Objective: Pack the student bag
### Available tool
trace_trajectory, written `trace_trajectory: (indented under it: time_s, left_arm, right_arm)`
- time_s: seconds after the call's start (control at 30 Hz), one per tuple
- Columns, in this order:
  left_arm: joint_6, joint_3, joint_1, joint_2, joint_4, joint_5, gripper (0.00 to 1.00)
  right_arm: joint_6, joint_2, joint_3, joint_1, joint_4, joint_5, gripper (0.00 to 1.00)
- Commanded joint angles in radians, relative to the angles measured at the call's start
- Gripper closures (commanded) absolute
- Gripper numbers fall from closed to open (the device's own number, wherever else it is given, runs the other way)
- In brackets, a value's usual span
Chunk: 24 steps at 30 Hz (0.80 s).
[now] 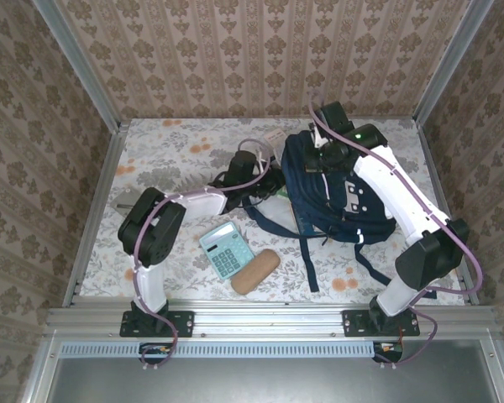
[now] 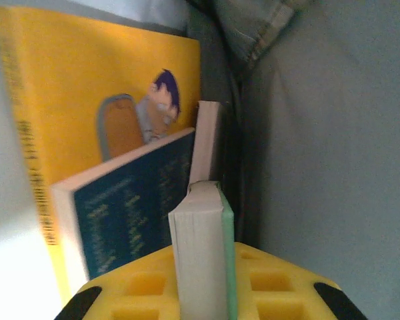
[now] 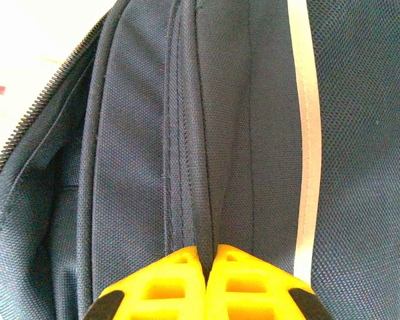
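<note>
The student bag (image 1: 340, 197) looked soft and floppy; right claw (image 3: 207, 267) pinched its fabric fold shut, left claw (image 2: 203, 283) clamped a book (image 2: 199, 227).

Navy student bag (image 1: 319, 197), unzipped, lying flat

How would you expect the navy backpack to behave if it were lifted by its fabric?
Probably floppy: the student bag creases where the right gripper pinches a fold of it. It would likely sag rather than rise whole, and its loose straps may drag.
</note>
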Motion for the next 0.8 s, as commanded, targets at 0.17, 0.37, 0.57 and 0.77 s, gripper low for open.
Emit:
trace_trajectory:
  time_s: [0.17, 0.37, 0.57, 0.77]
  left_arm:
    - [0.007, 0.075, -0.066, -0.011, -0.007, -0.13, 1.0]
    - [0.015, -0.002, -0.03, -0.111, -0.008, -0.162, 1.0]
    - [-0.027, 0.013, -0.031, -0.089, 0.162, -0.094, 1.0]
    - [-0.108, 0.073, -0.051, 0.046, 0.29, -0.039, 1.0]
  right_arm:
    - [0.049, -0.095, 0.015, -0.047, 0.105, -0.083, 1.0]
    - [0.064, -0.12, -0.028, -0.09, 0.137, -0.138, 1.0]
    - [0.083, -0.112, -0.045, -0.096, 0.162, -0.175, 1.0]
    - [0.085, -0.11, -0.053, -0.101, 0.169, -0.191, 1.0]
